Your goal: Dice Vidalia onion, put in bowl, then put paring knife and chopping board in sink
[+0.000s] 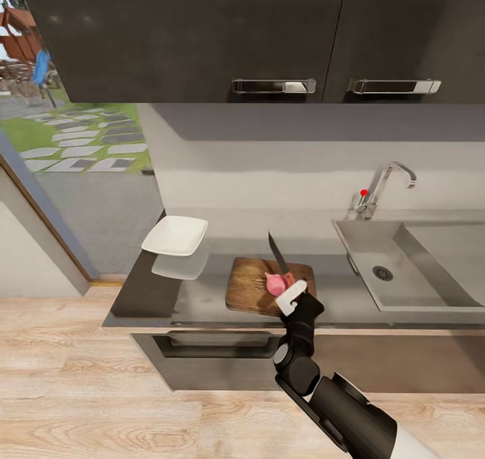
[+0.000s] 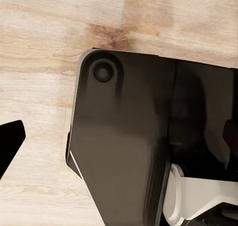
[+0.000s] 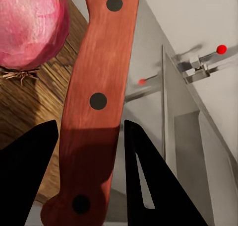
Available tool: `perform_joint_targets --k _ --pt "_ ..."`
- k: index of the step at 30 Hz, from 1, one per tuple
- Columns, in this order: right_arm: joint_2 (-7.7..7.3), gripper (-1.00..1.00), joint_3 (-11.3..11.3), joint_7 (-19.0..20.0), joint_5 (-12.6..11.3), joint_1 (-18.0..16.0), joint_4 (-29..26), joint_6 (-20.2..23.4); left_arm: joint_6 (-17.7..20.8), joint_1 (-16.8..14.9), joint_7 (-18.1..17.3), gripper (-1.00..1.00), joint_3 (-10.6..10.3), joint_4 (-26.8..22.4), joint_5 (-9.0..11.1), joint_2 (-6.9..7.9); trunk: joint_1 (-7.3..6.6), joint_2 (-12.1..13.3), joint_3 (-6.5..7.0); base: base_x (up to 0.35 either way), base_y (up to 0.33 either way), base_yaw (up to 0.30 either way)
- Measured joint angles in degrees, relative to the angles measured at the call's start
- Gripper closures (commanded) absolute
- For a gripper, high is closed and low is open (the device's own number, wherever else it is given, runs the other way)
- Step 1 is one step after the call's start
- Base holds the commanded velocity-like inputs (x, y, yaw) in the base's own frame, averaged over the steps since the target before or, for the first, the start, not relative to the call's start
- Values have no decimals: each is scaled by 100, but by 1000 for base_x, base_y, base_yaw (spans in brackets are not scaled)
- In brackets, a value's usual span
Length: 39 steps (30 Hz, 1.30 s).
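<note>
The pinkish-red Vidalia onion lies whole on the dark brown chopping board, which rests on the grey countertop. My right gripper is shut on the orange-red handle of the paring knife. The dark blade points toward the back wall, right beside the onion. In the right wrist view the knife handle sits between two black fingers, with the onion close beside it on the board. The white bowl stands at the counter's left end. The sink lies to the right.
A chrome tap with a red knob stands behind the sink. Dark wall cabinets hang above. The left wrist view looks down on the wooden floor and my dark base, with one black fingertip at the edge.
</note>
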Motion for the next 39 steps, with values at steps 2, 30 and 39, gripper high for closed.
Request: perform_joint_targets --k 2,30,39 --pt "0 100 34 0 0 0 7 -1 0 0 0 -100 0 0 0 0 0 0 0 0 0 0" --pt "205 100 451 -22 25 0 72 22 0 0 0 -100 0 0 0 -2 0 0 0 -42 -78 0" --pt "378 100 655 -153 74 0 605 23 0 0 1 -100 0 -3 -1 0 -4 -3 -1 26 -7 0"
